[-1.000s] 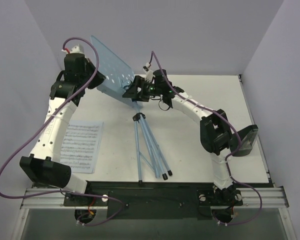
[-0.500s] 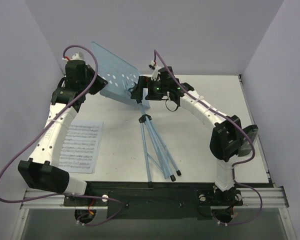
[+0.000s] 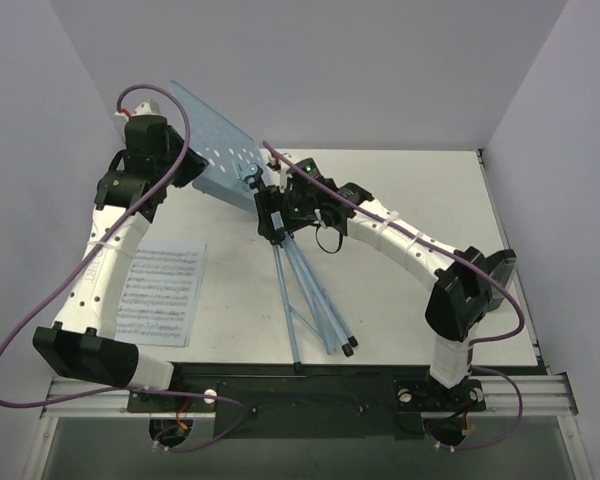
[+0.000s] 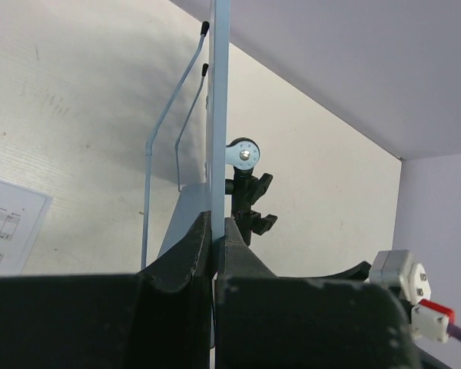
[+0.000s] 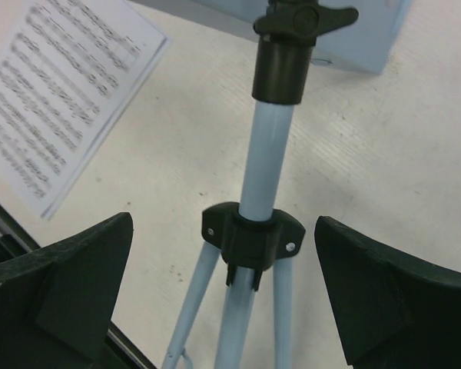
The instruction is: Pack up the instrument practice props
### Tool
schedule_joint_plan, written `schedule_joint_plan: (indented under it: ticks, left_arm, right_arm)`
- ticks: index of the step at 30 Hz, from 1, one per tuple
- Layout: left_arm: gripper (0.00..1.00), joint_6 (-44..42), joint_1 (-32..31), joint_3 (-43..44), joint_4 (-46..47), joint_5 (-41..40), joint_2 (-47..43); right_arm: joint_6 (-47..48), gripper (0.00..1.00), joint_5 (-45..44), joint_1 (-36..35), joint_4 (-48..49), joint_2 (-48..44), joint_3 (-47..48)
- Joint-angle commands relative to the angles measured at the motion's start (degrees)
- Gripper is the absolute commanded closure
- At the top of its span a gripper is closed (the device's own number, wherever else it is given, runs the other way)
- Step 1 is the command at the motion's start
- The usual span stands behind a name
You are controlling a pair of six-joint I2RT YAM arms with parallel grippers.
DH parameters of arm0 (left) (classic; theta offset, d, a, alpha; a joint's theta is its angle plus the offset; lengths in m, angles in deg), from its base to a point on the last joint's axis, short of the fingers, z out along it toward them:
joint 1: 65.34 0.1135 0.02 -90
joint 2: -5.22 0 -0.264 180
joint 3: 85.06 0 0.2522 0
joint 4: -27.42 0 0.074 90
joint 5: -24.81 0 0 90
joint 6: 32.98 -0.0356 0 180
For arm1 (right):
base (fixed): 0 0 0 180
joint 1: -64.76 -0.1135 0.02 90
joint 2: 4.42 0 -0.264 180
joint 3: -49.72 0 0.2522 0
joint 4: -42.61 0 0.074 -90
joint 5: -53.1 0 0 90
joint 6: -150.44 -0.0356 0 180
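Observation:
The light-blue hole-punched music stand plate [image 3: 215, 150] is held up at the back left. My left gripper [image 3: 185, 165] is shut on its edge; in the left wrist view the jaws [image 4: 215, 231] pinch the plate seen edge-on [image 4: 219, 115]. The folded tripod legs [image 3: 310, 300] slope toward the near edge. My right gripper [image 3: 277, 218] is open and straddles the pole [image 5: 273, 154] at the black collar [image 5: 250, 238], its own midpoint [image 5: 234, 284] not touching it. A white sheet-music page [image 3: 160, 290] lies flat at the left. The dark metronome [image 3: 502, 268] stands at the right, half hidden by my right arm.
White walls close the table in at the back and on both sides. A black rail [image 3: 300, 385] runs along the near edge by the arm bases. Purple cables [image 3: 30, 310] loop beside the left arm. The sheet music also shows in the right wrist view [image 5: 61, 84].
My right gripper has moved from the plate's lower edge down the pole to the collar. The left gripper kept its hold and the plate shifted slightly back-left; the legs swung a little.

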Motion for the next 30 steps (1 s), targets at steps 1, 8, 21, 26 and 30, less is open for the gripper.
schedule_joint_plan:
  ticks: [1, 8, 21, 26, 30]
  left_arm:
    - [1.0, 7.0, -0.2, 9.3, 11.8, -0.1, -3.3]
    - [1.0, 7.2, -0.2, 10.6, 11.7, -1.7, -3.6]
    - [1.0, 7.0, -1.0, 12.3, 12.3, -1.8, -3.0]
    - [1.0, 7.5, -1.1, 14.9, 12.3, -1.2, -2.3]
    - [1.0, 6.6, -1.1, 16.4, 15.3, 2.0, -1.7]
  right_arm:
    - [6.7, 0.0, -10.2, -2.8, -6.1, -3.1, 0.1]
    - [6.1, 0.05, -9.9, -3.0, -11.6, -5.6, -6.2]
    - [4.7, 0.35, 9.9, -0.6, -8.0, -2.3, -11.7]
    - [6.1, 0.62, 13.2, 1.1, -7.9, -0.6, -9.6]
    - [6.7, 0.8, 21.9, 3.7, -4.3, -0.6, -11.0]
